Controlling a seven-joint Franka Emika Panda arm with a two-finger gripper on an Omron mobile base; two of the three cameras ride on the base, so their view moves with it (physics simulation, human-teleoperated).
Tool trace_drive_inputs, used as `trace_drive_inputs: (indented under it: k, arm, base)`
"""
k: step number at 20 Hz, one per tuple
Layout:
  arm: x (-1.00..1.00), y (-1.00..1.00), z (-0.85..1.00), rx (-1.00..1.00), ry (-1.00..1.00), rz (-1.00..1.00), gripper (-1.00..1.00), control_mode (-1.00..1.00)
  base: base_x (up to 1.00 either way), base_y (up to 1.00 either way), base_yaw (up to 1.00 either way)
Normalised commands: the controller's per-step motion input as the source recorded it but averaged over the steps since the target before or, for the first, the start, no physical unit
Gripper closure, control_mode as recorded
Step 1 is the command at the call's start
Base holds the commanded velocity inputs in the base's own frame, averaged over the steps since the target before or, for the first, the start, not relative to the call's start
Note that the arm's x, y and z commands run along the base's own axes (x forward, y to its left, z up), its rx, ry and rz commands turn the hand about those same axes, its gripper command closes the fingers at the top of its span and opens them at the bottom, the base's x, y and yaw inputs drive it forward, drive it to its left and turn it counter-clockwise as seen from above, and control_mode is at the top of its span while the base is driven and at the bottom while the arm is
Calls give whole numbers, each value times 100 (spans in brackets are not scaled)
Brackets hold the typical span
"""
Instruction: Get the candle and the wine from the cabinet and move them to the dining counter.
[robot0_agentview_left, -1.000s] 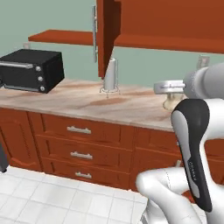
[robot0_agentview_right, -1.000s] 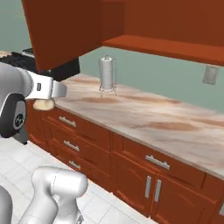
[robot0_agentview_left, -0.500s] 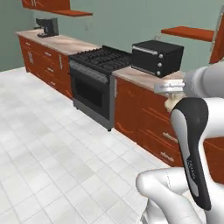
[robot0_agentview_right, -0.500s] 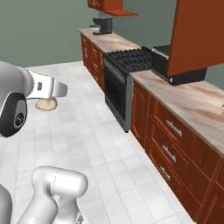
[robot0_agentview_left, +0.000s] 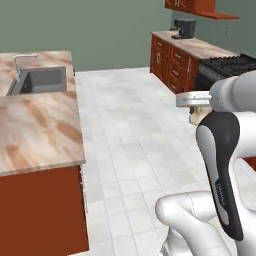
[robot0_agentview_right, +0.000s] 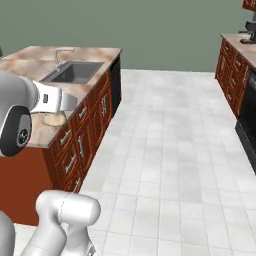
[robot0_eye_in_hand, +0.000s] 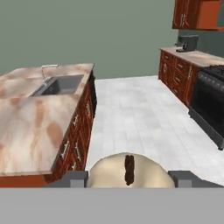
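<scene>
1. The candle (robot0_eye_in_hand: 127, 171) sits between the two fingers (robot0_eye_in_hand: 73, 178) in the hand view, cream-white with a dark wick showing; the fingers appear to pinch it, though their tips are mostly hidden.
2. In the left base view the gripper (robot0_agentview_left: 199, 111) hangs over the white tiled floor (robot0_agentview_left: 130, 130), with the candle's pale base just below the wrist.
3. The dining counter (robot0_eye_in_hand: 30, 122), a marble-topped kitchen island, lies to the left with a sink (robot0_eye_in_hand: 59, 84) set in it.
4. A black stove (robot0_eye_in_hand: 209, 103) stands along the far wall cabinets.
</scene>
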Motion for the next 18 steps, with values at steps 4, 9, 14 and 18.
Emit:
trace_drive_inputs:
  k: [4, 9, 14, 18]
  arm:
    - [0, 0, 0, 0, 0, 0, 100, 100]
    - [0, 0, 0, 0, 0, 0, 100, 100]
    - [0, 0, 0, 0, 0, 0, 100, 100]
    - [0, 0, 0, 0, 0, 0, 100, 100]
  base:
    - [-57, 100, 81]
    - [-15, 100, 65]
    - [19, 100, 53]
    - [100, 100, 7]
